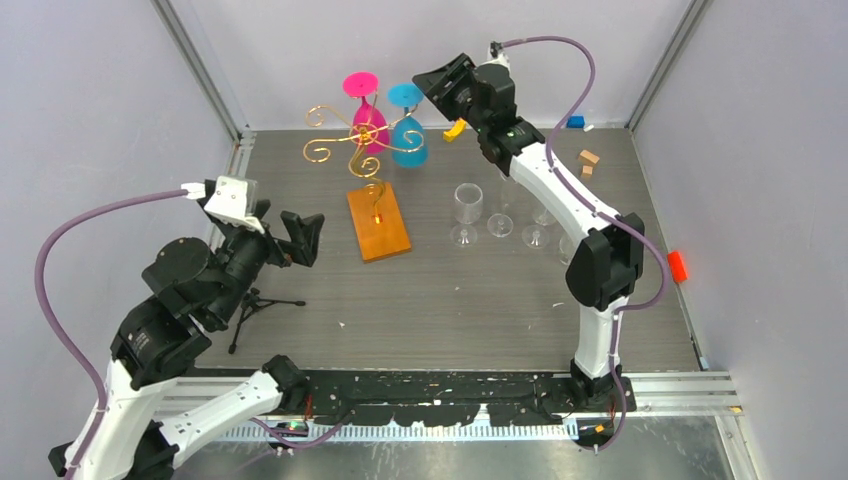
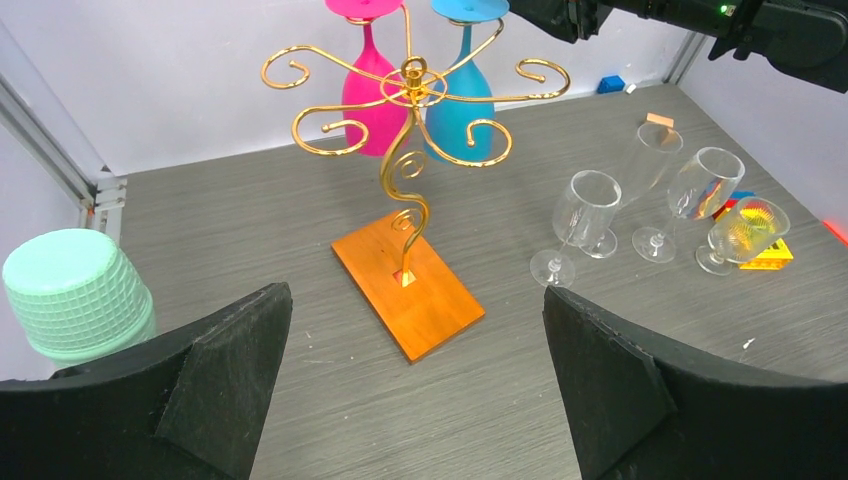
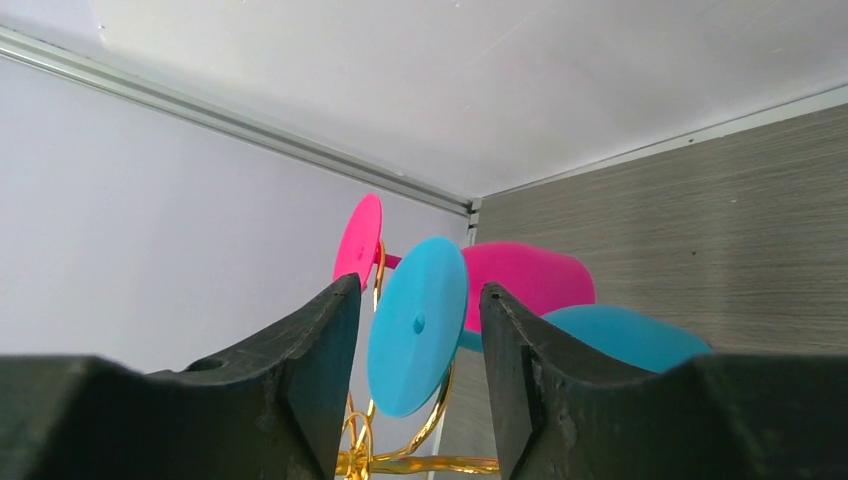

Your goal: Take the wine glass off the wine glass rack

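The wine glass rack [image 1: 360,150], gold curly wire on an orange base [image 1: 378,222], stands at the back of the table. A blue wine glass [image 1: 408,135] and a pink wine glass [image 1: 366,118] hang upside down on it. My right gripper [image 1: 425,85] is raised at the blue glass's foot. In the right wrist view the blue foot [image 3: 415,325] lies between the fingers of my right gripper [image 3: 420,287], with a narrow gap on each side, so it is open. My left gripper [image 1: 290,232] stands wide open on the left, facing the rack [image 2: 410,80], holding nothing.
Several clear wine glasses [image 1: 467,205] stand upright right of the rack's base. A small black tripod [image 1: 255,305] lies by the left arm. A mint green cup [image 2: 75,295] sits at the left. Wooden blocks [image 1: 588,160] and a yellow piece [image 1: 453,130] lie near the back wall.
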Controlling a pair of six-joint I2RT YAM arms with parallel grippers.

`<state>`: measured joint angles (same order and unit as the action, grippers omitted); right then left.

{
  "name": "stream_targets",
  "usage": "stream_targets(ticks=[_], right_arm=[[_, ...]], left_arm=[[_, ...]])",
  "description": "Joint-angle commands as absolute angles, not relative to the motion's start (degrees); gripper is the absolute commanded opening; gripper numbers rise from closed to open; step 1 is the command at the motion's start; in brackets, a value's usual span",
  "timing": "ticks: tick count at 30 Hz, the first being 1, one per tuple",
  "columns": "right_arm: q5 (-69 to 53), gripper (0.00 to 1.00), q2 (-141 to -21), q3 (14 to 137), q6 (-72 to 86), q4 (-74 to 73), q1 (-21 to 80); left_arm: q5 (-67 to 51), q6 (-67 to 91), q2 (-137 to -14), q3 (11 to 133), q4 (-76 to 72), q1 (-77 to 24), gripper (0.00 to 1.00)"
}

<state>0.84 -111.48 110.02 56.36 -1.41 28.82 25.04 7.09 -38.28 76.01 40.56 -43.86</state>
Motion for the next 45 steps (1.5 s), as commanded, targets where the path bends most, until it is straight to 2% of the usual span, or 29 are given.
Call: stream_targets(ticks=[1,7,12,13,15,22,38,45], right_arm=[[-1.5,0.52,-113.1,113.3,58.5,1.1,28.6],[-5.0,0.45,-114.5,114.2,60.4,1.8,28.3],[-5.8,0.30,-114.4,113.9,60.6,2.6,28.3],[-5.9,0.24,-114.3,113.7,60.5,2.7,28.3],[-5.6,0.17,-114.0,113.6,60.4,2.9,28.3],[-3.8,0.02,-112.7,113.3,58.7,1.7,28.3],[-2.7,0.00,-106.0,106.5,67.2,6.2,28.4],[-6.3,0.00,-105.3,105.9,70.5,5.8,28.6]], left_arm=[[25.3,6.9,-39.4,75.6,38.4,-43.7,1.00],[25.4,7.1,-40.3,75.8,38.9,-43.7,1.00],[25.4,7.0,-40.4,75.7,38.8,-43.7,1.00],[25.5,7.0,-40.5,75.6,38.7,-43.7,1.00],[25.4,7.0,-40.4,75.5,38.7,-43.7,1.00],[25.5,7.0,-40.6,75.2,38.4,-43.7,1.00],[25.8,6.6,-40.5,74.9,37.7,-43.7,1.00],[25.8,6.6,-40.5,74.7,37.3,-43.7,1.00]])
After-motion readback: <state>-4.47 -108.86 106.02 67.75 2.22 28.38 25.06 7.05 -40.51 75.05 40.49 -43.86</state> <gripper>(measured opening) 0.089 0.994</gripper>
